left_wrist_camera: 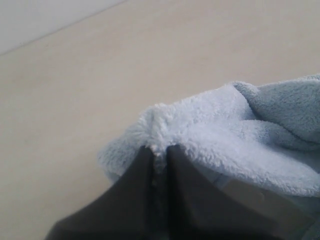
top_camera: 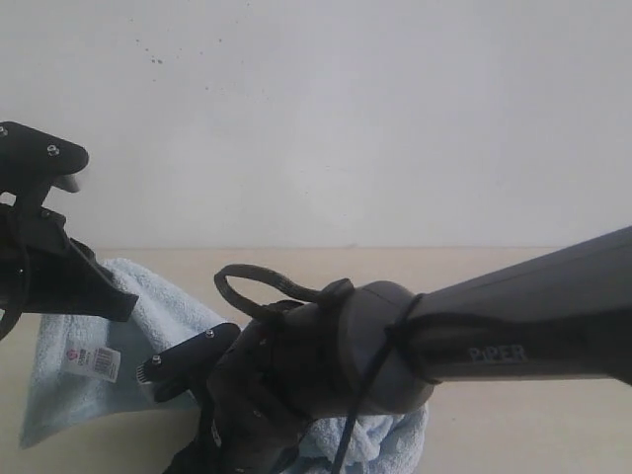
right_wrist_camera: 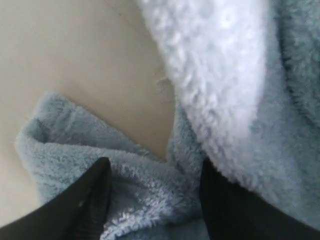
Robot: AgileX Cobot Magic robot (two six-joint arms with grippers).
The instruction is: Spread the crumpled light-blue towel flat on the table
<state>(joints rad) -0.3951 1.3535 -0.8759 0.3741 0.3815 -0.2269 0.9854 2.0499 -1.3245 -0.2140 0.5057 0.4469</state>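
Nearest in the exterior view, the dark right arm (top_camera: 494,326) fills the foreground and hides the middle of the towel (top_camera: 168,321), whose bunched near part is cut off at the frame edge. The right gripper (right_wrist_camera: 155,167) shows clearly only in its wrist view, jaws spread apart astride a fluffy fold, pad contact hard to tell. Further back the left gripper (left_wrist_camera: 160,150) is pinched closed on a towel edge, tips half buried in pile; the towel lies crumpled on the table (top_camera: 533,434), white label (top_camera: 92,362) print too small to read, plain wall (top_camera: 346,118) behind.
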